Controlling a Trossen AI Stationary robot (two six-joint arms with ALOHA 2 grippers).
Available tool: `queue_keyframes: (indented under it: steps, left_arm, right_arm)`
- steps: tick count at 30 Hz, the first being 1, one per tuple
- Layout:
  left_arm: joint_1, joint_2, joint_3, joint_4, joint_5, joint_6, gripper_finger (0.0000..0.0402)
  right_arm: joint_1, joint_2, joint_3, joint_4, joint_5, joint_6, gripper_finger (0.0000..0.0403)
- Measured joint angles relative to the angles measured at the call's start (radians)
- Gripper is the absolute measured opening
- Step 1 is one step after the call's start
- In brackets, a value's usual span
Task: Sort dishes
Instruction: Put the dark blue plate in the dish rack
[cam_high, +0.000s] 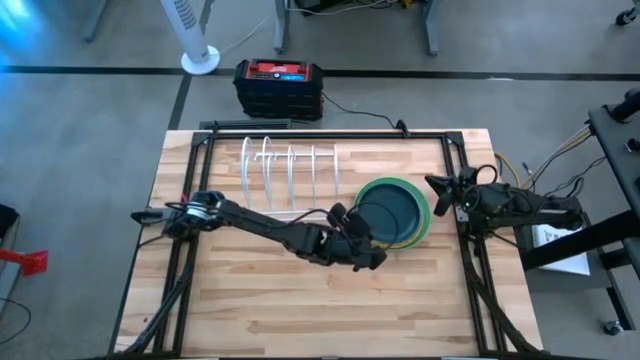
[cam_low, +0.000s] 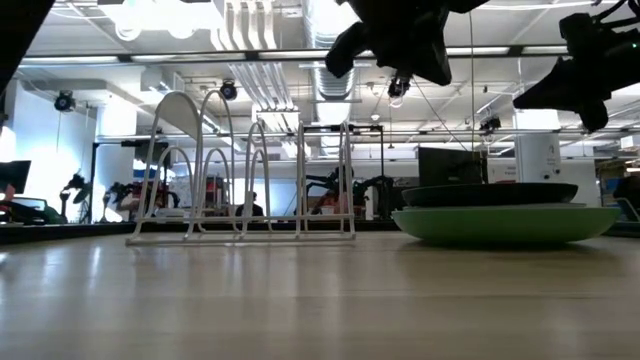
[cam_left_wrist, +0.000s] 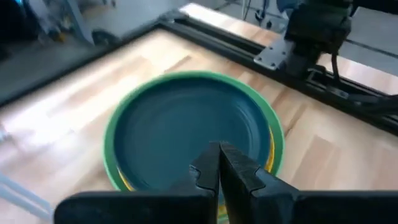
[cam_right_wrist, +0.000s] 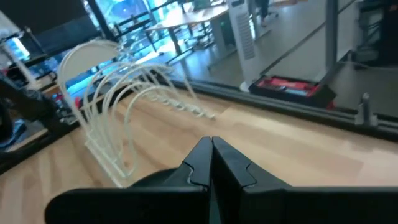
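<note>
A stack of plates lies on the table right of centre: a dark teal plate (cam_high: 392, 212) on top, a mustard-yellow plate showing only as a rim sliver (cam_left_wrist: 272, 147), and a light green plate (cam_high: 384, 184) at the bottom, resting on the wood (cam_low: 500, 224). The white floral plate is out of view. My left gripper (cam_high: 378, 258) is shut and empty, raised above the stack's near-left edge (cam_left_wrist: 219, 163). My right gripper (cam_high: 437, 190) is shut and empty, raised at the table's right edge beside the stack (cam_right_wrist: 211, 163).
A white wire rack (cam_high: 290, 175) stands empty at the far middle of the table, left of the stack (cam_low: 245, 180). A black and red box (cam_high: 279, 85) sits on the floor beyond the far edge. Bare wood lies along the near side.
</note>
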Motion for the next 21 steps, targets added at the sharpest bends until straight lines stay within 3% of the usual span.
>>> queue_keyframes:
  steps: [3,9,16,21]
  left_arm:
    - [0.004,0.0,-0.001,-0.016,0.025,-0.039,0.0]
    - [0.009,0.006,-0.001,-0.026,0.023,0.04,0.0]
    - [0.03,0.007,-0.015,-0.039,-0.072,-0.255,0.0]
    - [0.046,0.008,-0.058,-0.043,-0.076,-0.421,0.0]
  right_arm:
    - [0.0,0.0,0.01,0.0,0.019,-0.025,0.0]
    - [0.0,0.0,0.012,-0.002,0.023,-0.038,0.0]
    - [0.0,0.0,0.012,-0.006,0.023,-0.045,0.0]
    - [0.0,0.0,0.012,-0.028,0.011,-0.017,0.0]
